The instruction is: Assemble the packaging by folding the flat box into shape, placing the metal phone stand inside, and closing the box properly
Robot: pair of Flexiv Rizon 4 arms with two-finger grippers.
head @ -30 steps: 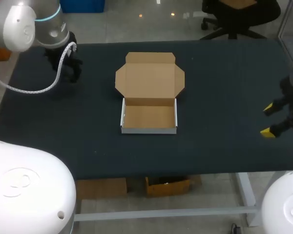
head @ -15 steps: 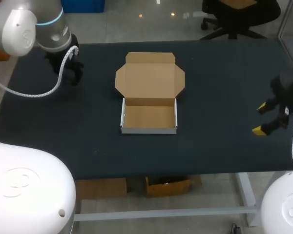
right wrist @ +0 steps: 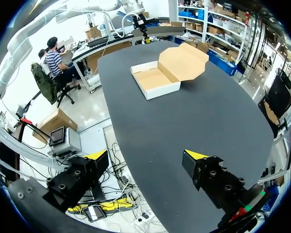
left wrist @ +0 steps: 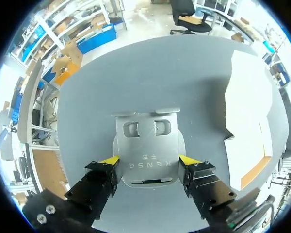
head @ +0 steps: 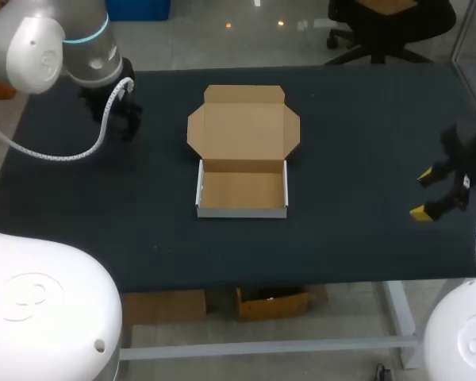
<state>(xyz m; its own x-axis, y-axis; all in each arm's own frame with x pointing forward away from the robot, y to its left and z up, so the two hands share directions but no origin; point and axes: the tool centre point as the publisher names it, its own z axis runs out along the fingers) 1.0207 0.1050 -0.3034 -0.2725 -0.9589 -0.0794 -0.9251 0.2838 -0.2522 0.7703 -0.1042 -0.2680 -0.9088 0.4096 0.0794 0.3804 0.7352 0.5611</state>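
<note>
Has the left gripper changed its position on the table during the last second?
Yes. The left gripper, shut on the phone stand, has moved a little closer to the open box, which lies where it was.

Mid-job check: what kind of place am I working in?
Likely a robot packaging workbench: a dark table, an open cardboard box, and a metal phone stand held by the left gripper.

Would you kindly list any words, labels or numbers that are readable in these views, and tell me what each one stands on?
One short row of engraved letters on the phone stand, held in the left tool: too small and warped to quote reliably.
No print shows on the box.
</note>
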